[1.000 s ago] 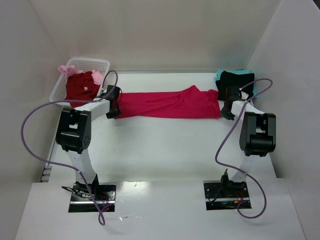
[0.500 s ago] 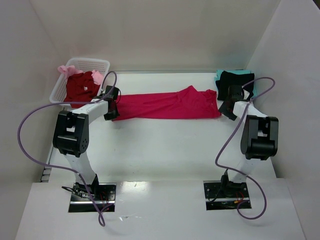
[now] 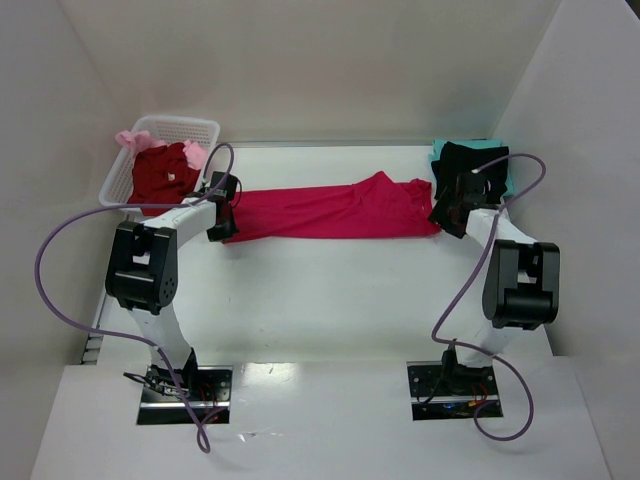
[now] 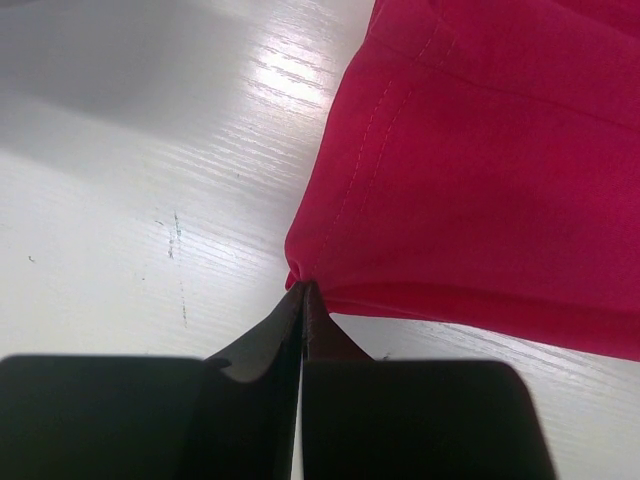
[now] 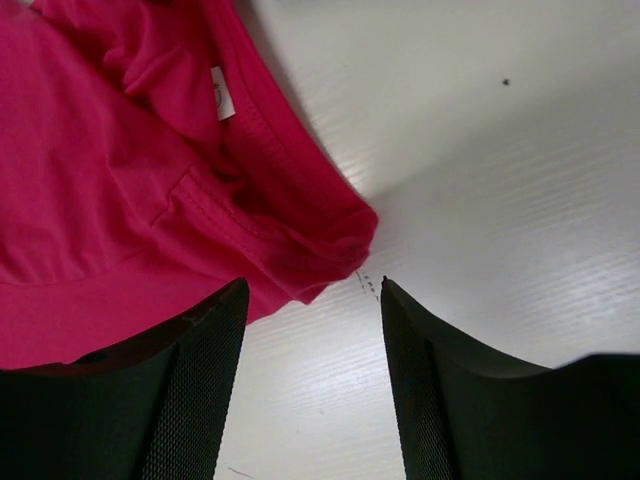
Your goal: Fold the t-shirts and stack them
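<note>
Folding looks partway done, I'd judge. Black tee [image 3: 472,160] lies on teal tee [image 3: 438,150] at the far right corner of the table [image 3: 330,290], likely the started stack. Dark red tee [image 3: 158,172] and pale pink tee [image 3: 130,138] sit crumpled in the basket [image 3: 190,124], far left, not yet folded. Crimson tee [image 3: 335,210] lies across mid-table as a long narrow band, seemingly folded lengthwise; cross folds and stacking are left. Left jaws are closed, pinching its left hem corner. Right jaws are open, astride the bunched collar end, gripping nothing. White tag [image 5: 220,93] shows there. Cloth is smooth on the left, rumpled on the right.
</note>
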You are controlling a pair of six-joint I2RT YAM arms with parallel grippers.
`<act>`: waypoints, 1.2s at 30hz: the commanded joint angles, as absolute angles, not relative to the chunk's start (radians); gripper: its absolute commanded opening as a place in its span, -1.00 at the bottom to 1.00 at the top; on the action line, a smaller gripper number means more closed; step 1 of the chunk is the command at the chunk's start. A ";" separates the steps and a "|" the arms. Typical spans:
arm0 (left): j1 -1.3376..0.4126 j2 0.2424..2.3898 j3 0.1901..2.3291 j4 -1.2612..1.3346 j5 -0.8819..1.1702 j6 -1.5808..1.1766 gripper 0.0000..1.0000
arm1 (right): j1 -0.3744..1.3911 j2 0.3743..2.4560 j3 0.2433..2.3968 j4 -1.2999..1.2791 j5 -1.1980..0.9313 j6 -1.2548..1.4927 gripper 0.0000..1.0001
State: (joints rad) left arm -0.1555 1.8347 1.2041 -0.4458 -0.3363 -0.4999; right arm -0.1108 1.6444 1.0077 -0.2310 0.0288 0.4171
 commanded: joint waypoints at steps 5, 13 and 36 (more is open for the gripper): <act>-0.150 1.827 1.204 -0.466 -0.371 -0.499 -1.00 | -0.080 1.749 1.055 -0.199 0.023 0.394 -0.09; -0.150 1.827 1.204 -0.466 -0.371 -0.499 -1.00 | -0.080 1.758 1.074 -0.190 0.077 0.403 -0.46; -0.150 1.784 1.172 -0.525 -0.331 -0.499 -1.00 | -0.100 1.703 1.062 -0.310 0.219 0.394 -1.00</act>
